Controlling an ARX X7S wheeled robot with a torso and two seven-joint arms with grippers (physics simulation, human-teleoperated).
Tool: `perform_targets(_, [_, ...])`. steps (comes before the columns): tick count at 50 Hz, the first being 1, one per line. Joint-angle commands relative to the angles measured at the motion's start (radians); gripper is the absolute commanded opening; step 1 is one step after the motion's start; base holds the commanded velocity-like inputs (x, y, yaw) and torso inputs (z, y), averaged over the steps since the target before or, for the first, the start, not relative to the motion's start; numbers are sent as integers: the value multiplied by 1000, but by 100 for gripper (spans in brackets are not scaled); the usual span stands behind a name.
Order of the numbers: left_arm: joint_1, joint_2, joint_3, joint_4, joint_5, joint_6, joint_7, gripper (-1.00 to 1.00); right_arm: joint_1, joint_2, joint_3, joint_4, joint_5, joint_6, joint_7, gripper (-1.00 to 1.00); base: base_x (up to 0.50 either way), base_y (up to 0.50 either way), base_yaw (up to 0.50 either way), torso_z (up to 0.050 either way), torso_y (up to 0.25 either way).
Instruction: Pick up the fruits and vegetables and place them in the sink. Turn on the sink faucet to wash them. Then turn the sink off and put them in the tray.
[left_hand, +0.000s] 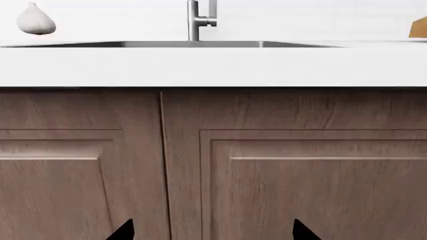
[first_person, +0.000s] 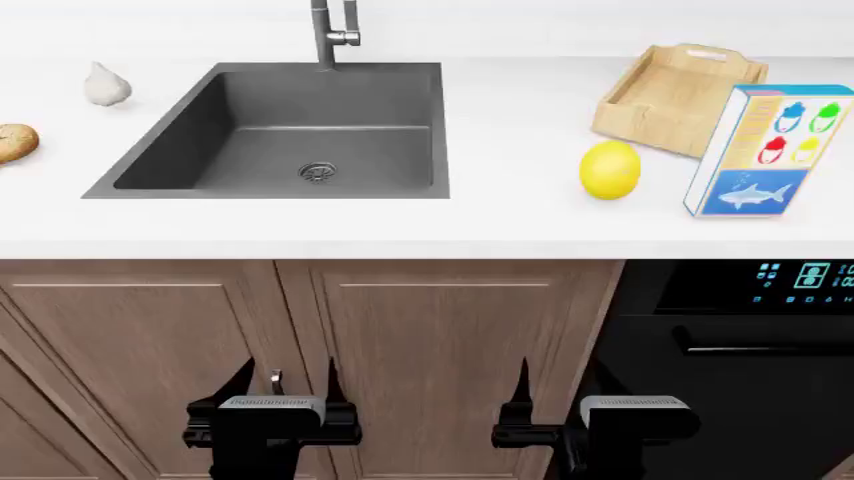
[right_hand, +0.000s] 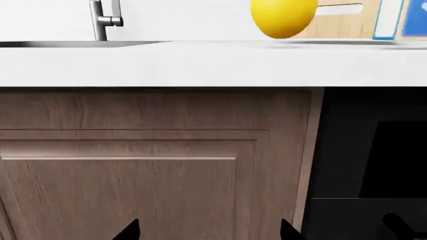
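We've got open counter (first_person: 507, 215) all around the lemon (first_person: 610, 169), except the printed box (first_person: 767, 150) just beside it and the tray (first_person: 674, 95) behind. Garlic (first_person: 106, 84) sits close to that brown round thing (first_person: 15, 143).

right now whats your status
Left hand and right hand open, low by the cabinets. Lemon and garlic on counter, sink empty. Nothing blocking.

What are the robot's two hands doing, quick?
Left gripper: open, holding nothing, low in front of the cabinet doors.
Right gripper: open, holding nothing, also down by the cabinet.
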Motion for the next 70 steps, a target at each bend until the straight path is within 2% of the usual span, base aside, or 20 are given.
perform_targets(1, [12, -18, 22, 14, -26, 2, -1, 100, -4, 19, -32, 5, 5, -25, 9, 100, 0, 0, 0, 0, 0])
perform_targets(8, [57, -41, 35, 88, -67, -10, -8, 100, -4, 38, -75, -32, -32, -38, 62, 100, 0, 203, 0, 0, 0])
perform_targets(14, [88, -71, 50, 163, -111, -88, 12, 100, -5, 54, -99, -84, -25, -11, 66, 100, 0, 500, 0, 12, 0])
perform_targets(22, [65, -117, 58, 330, -151, -291, 5, 100, 5, 73, -126, -211, 11, 78, 44, 100, 0, 500, 0, 50, 0])
perform_targets(27, [-9, -166, 38, 485, -209, -499, 10, 100, 27, 110, -135, -412, 52, 193, 2, 100, 257, 402, 0, 50, 0])
perform_targets(30, [-66, -190, 18, 579, -265, -639, 12, 100, 49, 137, -136, -529, 66, 295, -12, 100, 500, 79, 0, 50, 0])
perform_targets(34, [-151, -247, -5, 706, -342, -827, 33, 100, 108, 176, -130, -733, 101, 510, -33, 100, 500, 71, 0, 50, 0])
perform_targets(40, [-319, -257, -165, 866, -545, -1143, 24, 100, 288, 215, -36, -1043, 259, 1013, -40, 100, 83, 12, 0, 25, 0])
perform_targets(41, [-346, -265, -176, 879, -564, -1179, 25, 100, 321, 271, -45, -1047, 340, 1048, 16, 100, 0, 0, 0, 0, 0])
perform_targets(43, [-407, -293, -176, 891, -587, -1228, 32, 100, 423, 401, -9, -1047, 640, 1141, 258, 100, 0, 0, 0, 0, 0])
perform_targets(44, [-454, -307, -172, 884, -598, -1265, 31, 100, 484, 431, 41, -1046, 790, 1212, 358, 100, 0, 0, 0, 50, 61])
perform_targets(48, [-587, -341, -125, 825, -609, -1330, 37, 100, 667, 427, 273, -954, 1321, 1464, 615, 100, 0, 0, 0, 50, 59])
perform_targets(51, [-643, -344, -107, 763, -606, -1340, 42, 100, 714, 471, 324, -887, 1501, 1475, 754, 100, 0, 0, 0, 50, 60])
perform_targets(55, [-674, -343, -89, 705, -592, -1320, 43, 100, 661, 479, 361, -900, 1515, 1446, 739, 100, 0, 0, 0, 50, 59])
perform_targets(59, [-702, -306, -140, 679, -610, -1319, 38, 100, 597, 476, 399, -901, 1497, 1419, 715, 100, 0, -448, 0, 20, 15])
perform_targets(63, [-686, -298, -147, 677, -614, -1301, 41, 100, 505, 478, 405, -927, 1300, 1352, 562, 100, 0, -500, 0, 0, 0])
perform_targets(67, [-659, -296, -137, 688, -615, -1284, 44, 100, 418, 498, 309, -927, 1048, 1222, 426, 100, 45, -500, 0, 0, 0])
perform_targets(70, [-646, -298, -133, 694, -618, -1279, 47, 100, 369, 526, 256, -907, 915, 1137, 378, 100, 257, -465, 0, 0, 0])
